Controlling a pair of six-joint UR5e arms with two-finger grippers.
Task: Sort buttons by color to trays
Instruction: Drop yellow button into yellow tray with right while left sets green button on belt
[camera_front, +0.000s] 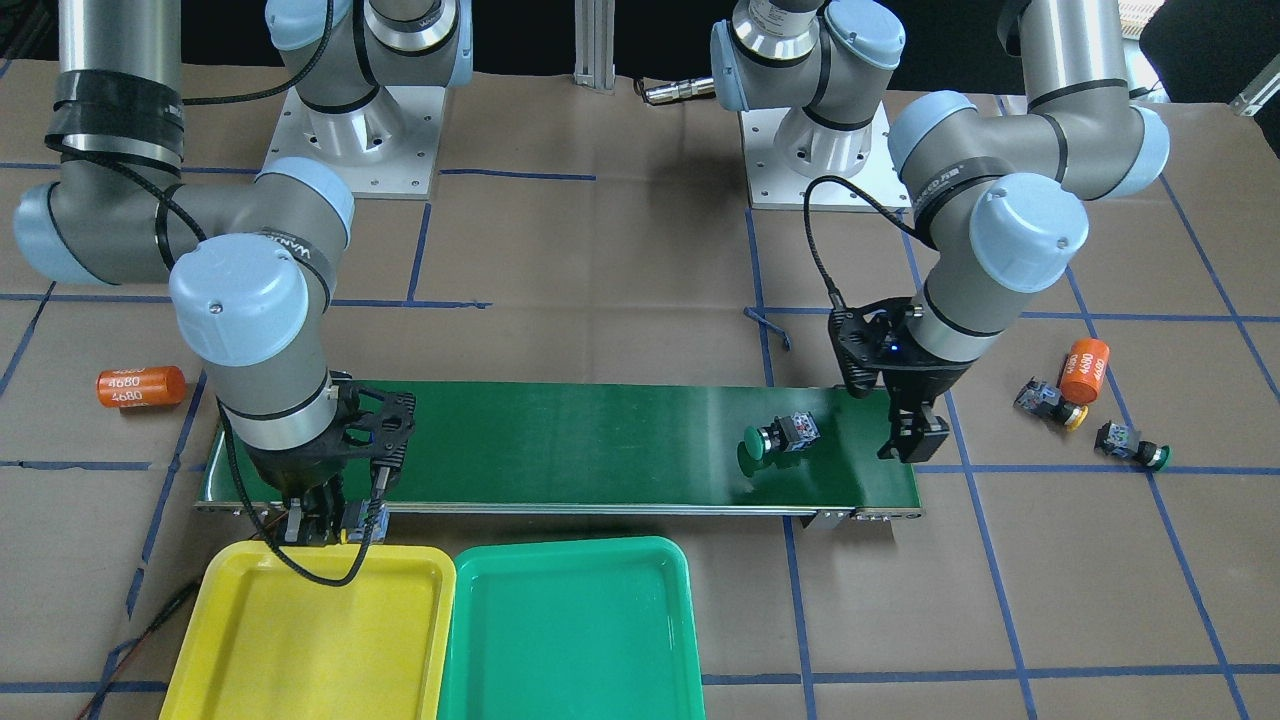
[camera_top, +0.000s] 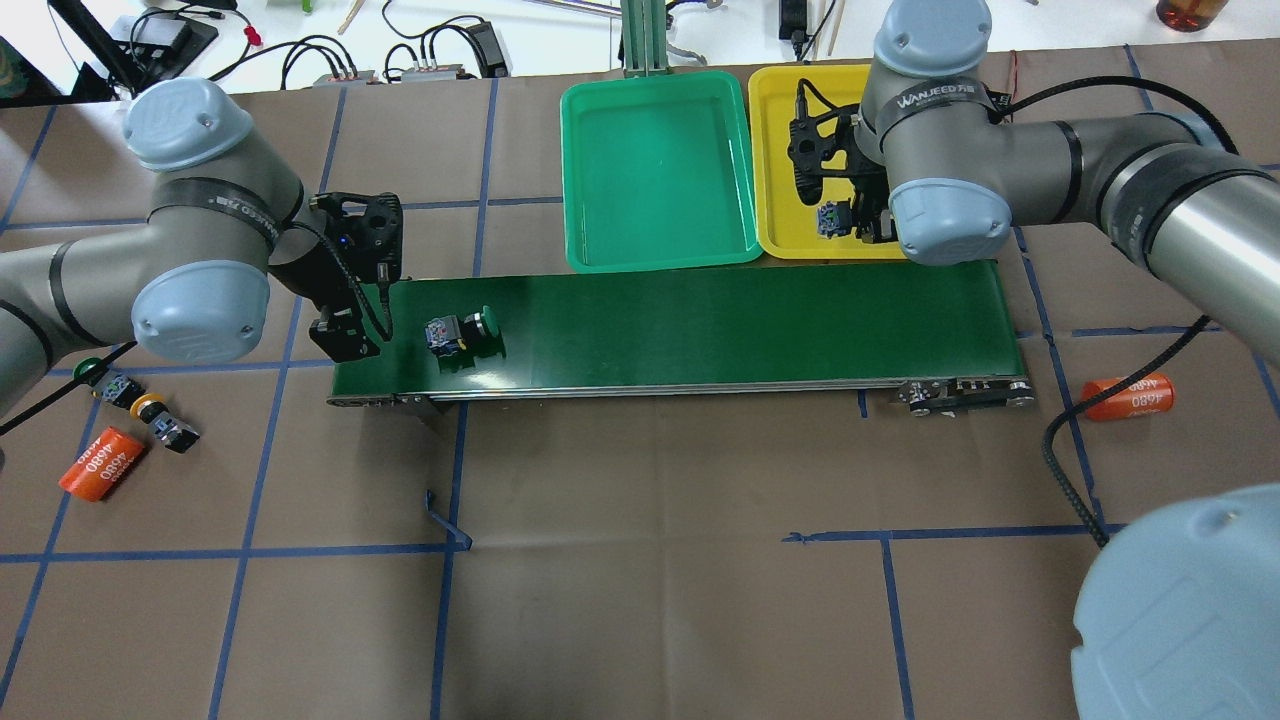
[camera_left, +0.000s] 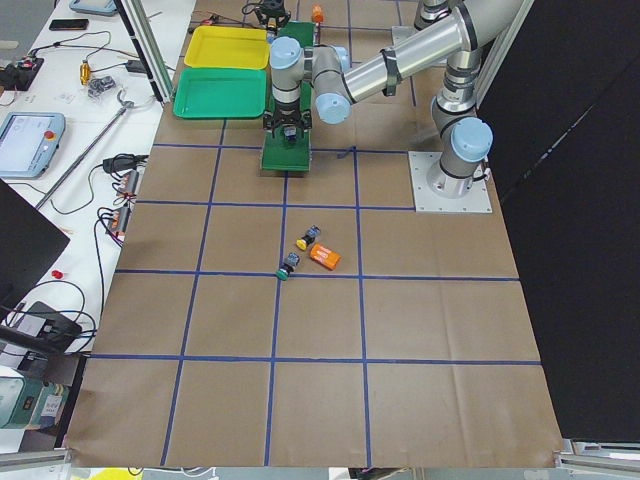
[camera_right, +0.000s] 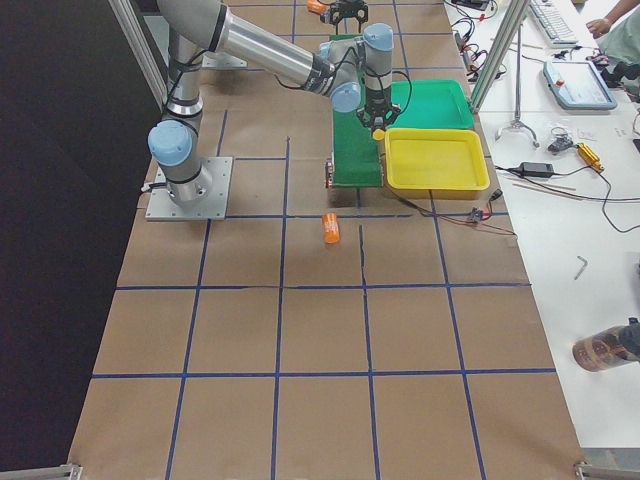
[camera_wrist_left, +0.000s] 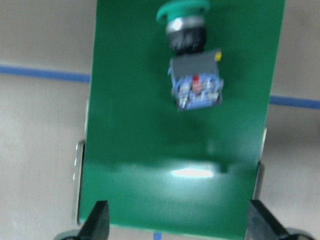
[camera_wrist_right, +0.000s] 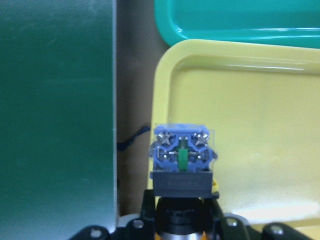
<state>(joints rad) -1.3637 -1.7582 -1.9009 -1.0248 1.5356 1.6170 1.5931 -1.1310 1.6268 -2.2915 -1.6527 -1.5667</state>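
A green-capped button (camera_front: 780, 437) (camera_wrist_left: 192, 75) lies on its side on the dark-green belt (camera_front: 600, 440). My left gripper (camera_front: 915, 440) (camera_wrist_left: 177, 220) hangs just beyond it at the belt's end, open, with nothing between its fingers. My right gripper (camera_front: 330, 520) (camera_top: 840, 220) is shut on another button (camera_wrist_right: 182, 165), held over the belt-side rim of the yellow tray (camera_front: 300, 650) (camera_wrist_right: 260, 125); its cap is mostly hidden. The green tray (camera_front: 570, 630) lies beside the yellow one. A yellow-capped button (camera_front: 1050, 403) and a green-capped button (camera_front: 1130, 445) lie on the paper past the left gripper.
An orange cylinder (camera_front: 1085, 370) marked 4680 rests next to the loose buttons, and another orange cylinder (camera_front: 140, 387) lies beyond the belt's other end. Both arm bases stand behind the belt. A cable trails beside the yellow tray.
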